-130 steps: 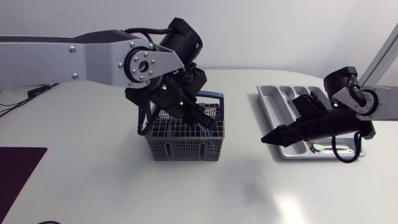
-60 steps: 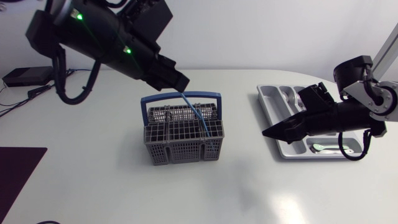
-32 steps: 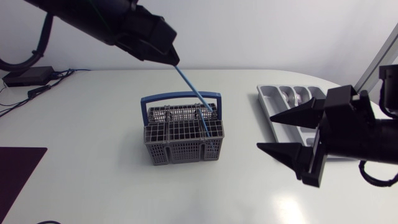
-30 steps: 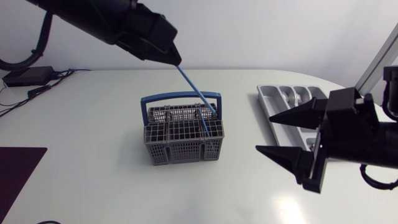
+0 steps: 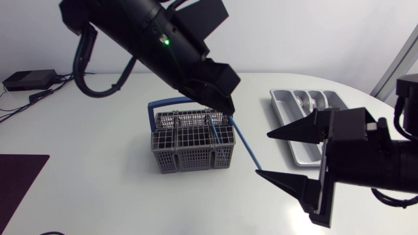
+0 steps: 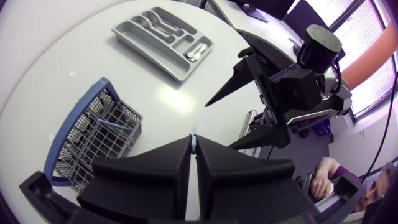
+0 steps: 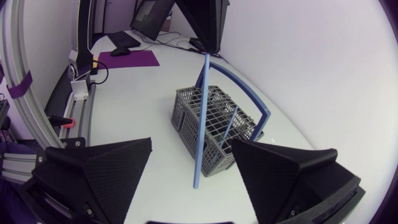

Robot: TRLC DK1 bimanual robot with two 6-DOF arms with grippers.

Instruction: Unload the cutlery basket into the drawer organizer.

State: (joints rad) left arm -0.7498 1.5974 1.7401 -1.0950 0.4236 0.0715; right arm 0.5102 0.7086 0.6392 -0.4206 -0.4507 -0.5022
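Left gripper [image 5: 224, 103]: I am pinching the top end of a blue stick [image 5: 248, 145] between my closed fingers, above the right end of the cutlery basket [image 5: 189, 156].
Blue stick: it is hanging at a slant just right of the basket, fully out of it, with its lower end clear of the basket wall.
Right gripper [image 5: 262, 155]: I am holding my fingers spread wide on either side of the stick's lower end, further right of the basket, and not touching it.
Done: some cutlery [image 6: 196, 53] is already lying in the drawer organizer [image 5: 287, 121], well to the right of the basket.
Left: a second blue piece [image 5: 214, 130] is leaning inside the basket at its right end. I cannot tell whether anything else is in there.
Progress: I am judging the job as partway through, with this stick in mid-transfer.
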